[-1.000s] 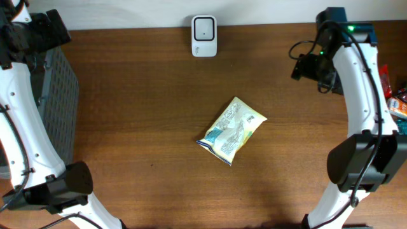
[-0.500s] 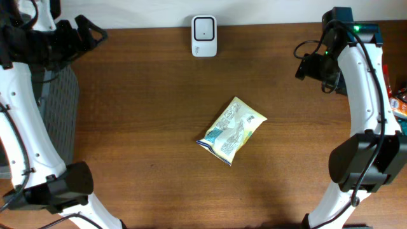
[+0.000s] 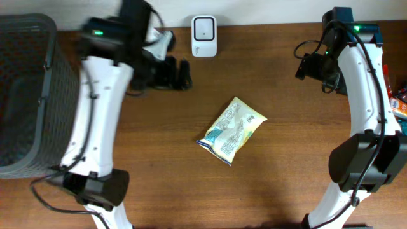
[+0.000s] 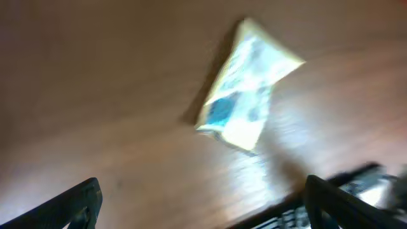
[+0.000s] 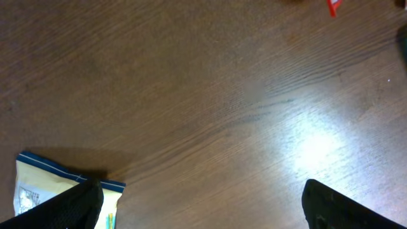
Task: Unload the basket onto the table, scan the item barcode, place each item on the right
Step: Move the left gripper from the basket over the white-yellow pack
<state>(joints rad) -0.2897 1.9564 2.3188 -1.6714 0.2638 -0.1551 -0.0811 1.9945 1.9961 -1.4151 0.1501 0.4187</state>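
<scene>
Our left claw (image 3: 184, 74) has just swung in near the scanner (image 3: 204, 35), wide open and empty, while the snack bag (image 3: 232, 130) lies untouched in the middle of the desk (image 3: 286, 184) and our right claw (image 3: 304, 67) waits wide open too, so we think grabbing it comes next.

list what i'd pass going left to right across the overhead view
dark mesh basket → left gripper → white scanner → snack packet → right arm → colourful packets at the right edge
</scene>
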